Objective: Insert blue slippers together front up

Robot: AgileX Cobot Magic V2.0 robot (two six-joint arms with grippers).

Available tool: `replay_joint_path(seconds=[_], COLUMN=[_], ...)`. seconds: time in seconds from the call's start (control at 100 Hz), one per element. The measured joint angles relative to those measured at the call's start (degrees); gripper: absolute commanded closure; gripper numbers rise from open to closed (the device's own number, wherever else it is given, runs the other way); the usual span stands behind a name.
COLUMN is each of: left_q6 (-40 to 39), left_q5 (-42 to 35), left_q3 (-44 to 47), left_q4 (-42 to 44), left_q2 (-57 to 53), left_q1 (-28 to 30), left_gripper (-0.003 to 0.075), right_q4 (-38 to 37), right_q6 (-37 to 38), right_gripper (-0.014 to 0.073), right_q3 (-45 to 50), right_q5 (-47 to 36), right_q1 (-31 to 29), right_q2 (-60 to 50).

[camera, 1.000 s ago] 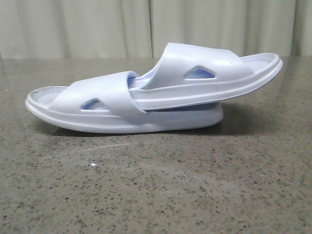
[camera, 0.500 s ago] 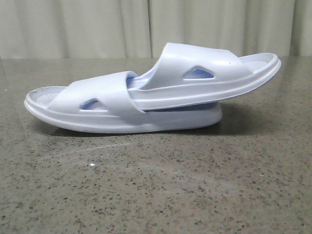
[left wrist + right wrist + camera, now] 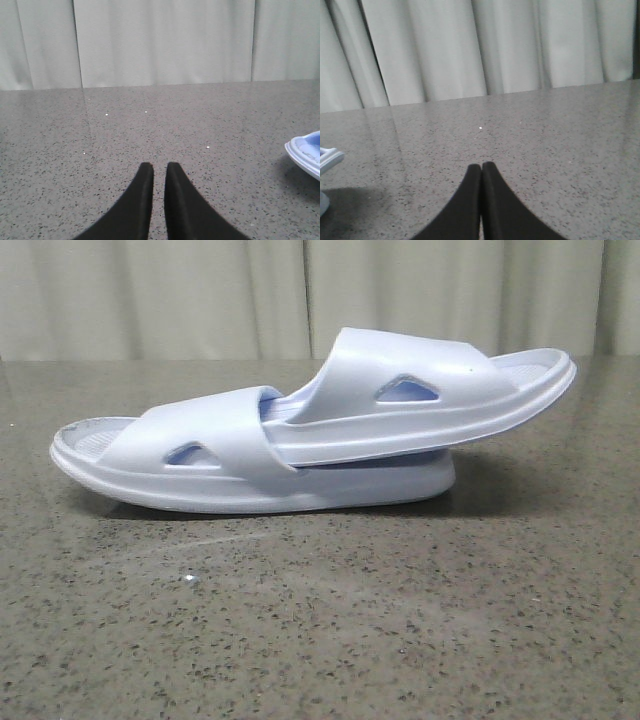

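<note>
Front view: speckled grey stone table (image 3: 320,620), pale pleated curtain (image 3: 200,295) hanging behind its far edge. The blue slippers (image 3: 310,435) lie mid-table, seen side-on and nested: lower slipper (image 3: 180,465) flat on its sole, its open ribbed footbed end pointing to the left; upper slipper (image 3: 430,390) pushed in under the lower one's strap, its sole resting on the lower footbed, its free end tilted up and overhanging to the right, clear of the table. Each strap shows one triangular side cut-out. Shadow falls on the table under the overhang. Nothing stands between camera and slippers; neither arm appears in this view. Left wrist view: left gripper (image 3: 159,172) low over bare table, black fingers (image 3: 142,192) nearly closed with a thin slit between the tips, nothing between them; a slipper edge (image 3: 305,155) shows at the frame border, well apart from the fingers, though which slipper cannot be told from so small a piece. Right wrist view: right gripper (image 3: 481,167) with tips pressed together, empty; a slipper edge (image 3: 329,159) at the frame border with shadow below it
</note>
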Motion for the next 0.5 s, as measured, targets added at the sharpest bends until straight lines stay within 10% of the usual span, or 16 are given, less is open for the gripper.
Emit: replay_joint_path(seconds=[0.5], left_q6=[0.0], left_q5=[0.0], left_q3=[0.0], left_q4=[0.0], left_q2=[0.0], left_q1=[0.0], left_gripper=[0.0704], right_q4=[-3.5], right_q6=[5.3], right_gripper=[0.0701], right_q3=[2.0], right_q5=[2.6], right_q1=[-1.5], right_q2=[-3.2])
